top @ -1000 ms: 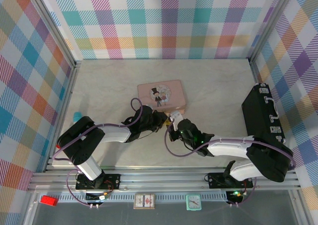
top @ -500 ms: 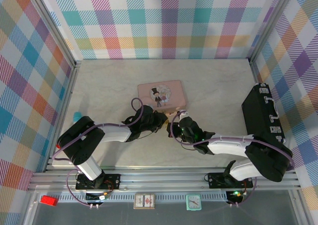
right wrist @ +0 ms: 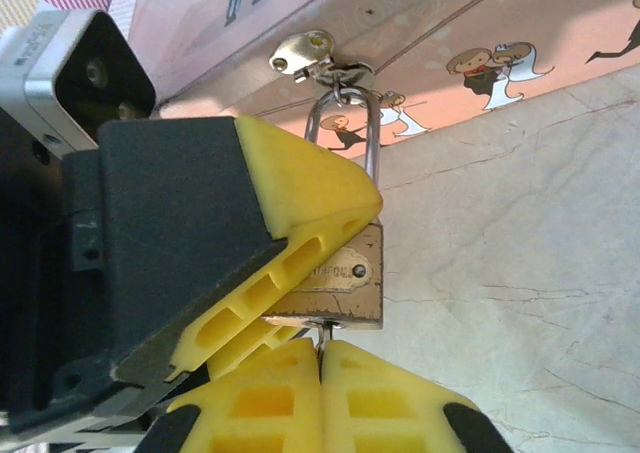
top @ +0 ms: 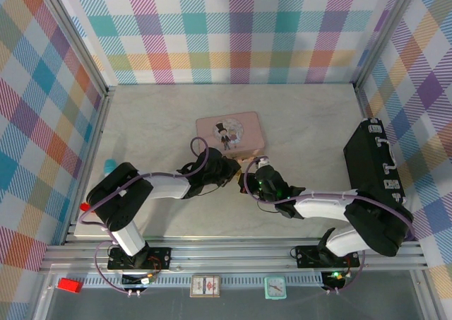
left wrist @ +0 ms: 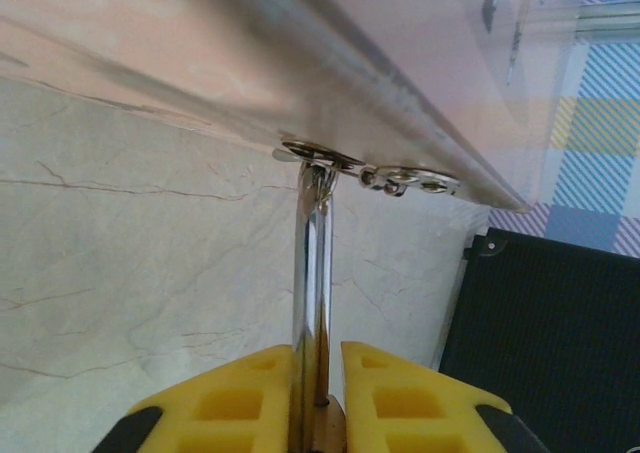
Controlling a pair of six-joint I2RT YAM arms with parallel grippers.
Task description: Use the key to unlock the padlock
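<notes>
From above, the right gripper [top: 248, 180] has stayed in about the same spot over the last second. It now sits tip to tip with the left gripper [top: 230, 174], just below the near edge of the pink tin [top: 229, 133]. What lies between them is too small to make out here.

On the left wrist camera, the yellow fingers [left wrist: 410, 398] are closed on the padlock [left wrist: 312, 283]. Its silver shackle runs up to the tin's hasp [left wrist: 322, 156], so the lock hangs from the tin, held steady.

On the right wrist camera, the brass body is clamped in the left gripper's pads. The right gripper's own fingers [right wrist: 260, 393] are pressed together on the key [right wrist: 322, 333], of which we see a thin sliver going into the underside of the lock.

We judge the approach finished and the key seated, or very nearly so. The shackle is not yet released, so what remains is the turn, with the left arm bracing against the twist.
</notes>
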